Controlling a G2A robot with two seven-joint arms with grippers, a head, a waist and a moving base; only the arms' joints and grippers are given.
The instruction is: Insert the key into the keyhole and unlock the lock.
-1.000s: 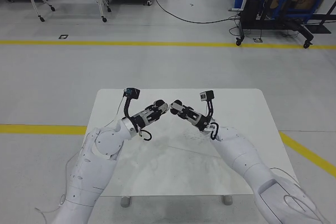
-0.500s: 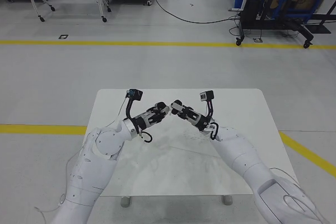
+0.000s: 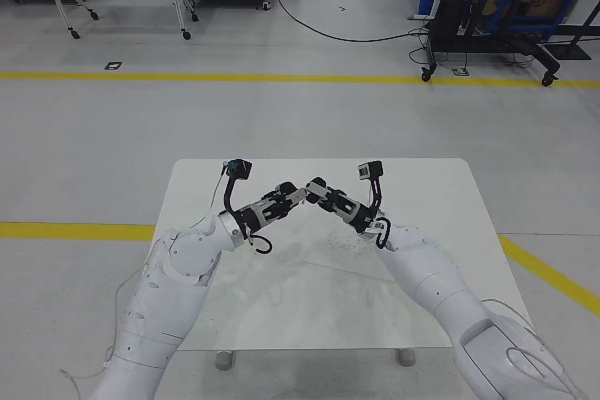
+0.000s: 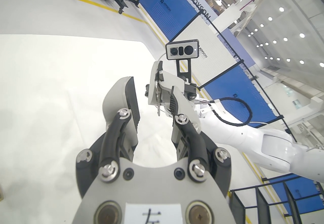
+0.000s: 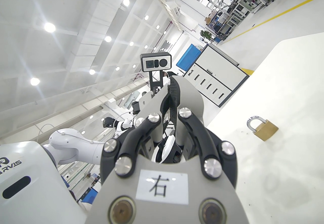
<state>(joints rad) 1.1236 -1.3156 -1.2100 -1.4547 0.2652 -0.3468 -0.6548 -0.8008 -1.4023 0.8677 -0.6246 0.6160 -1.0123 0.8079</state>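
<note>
The left end effector [image 4: 149, 87] is hanging open above the middle of the desk [image 3: 300, 300]. Its two pads [image 4: 133, 98] are spreading to either side of the tip of the right end effector [image 5: 165, 93], which is meeting it nose to nose. The right one is pressing its fingers together on a thin, toothed strip of metal, which I am taking to be the key [image 4: 158, 102]. The strip's edge is poking out toward the left one's gap. The lock [image 5: 263, 129], a brass padlock with its shackle looking closed, is lying flat on the desk apart from both arms, and nothing is holding it.

To my eye this is looking like a hand-over, and that is where I am seeing the trouble. If the right one is letting go before the left is gripping, the key is dropping to the desk. If the left is closing on the other's fingers instead of the metal, it is catching little or nothing. A crooked grip would be fighting the keyhole later — and a loose lock would be sliding away under any push.

Each end effector is wearing a white label [image 4: 153, 215] with one printed character at its base. The blue panels [image 4: 174, 7] behind are carrying a printed name, which I am leaving unread.
</note>
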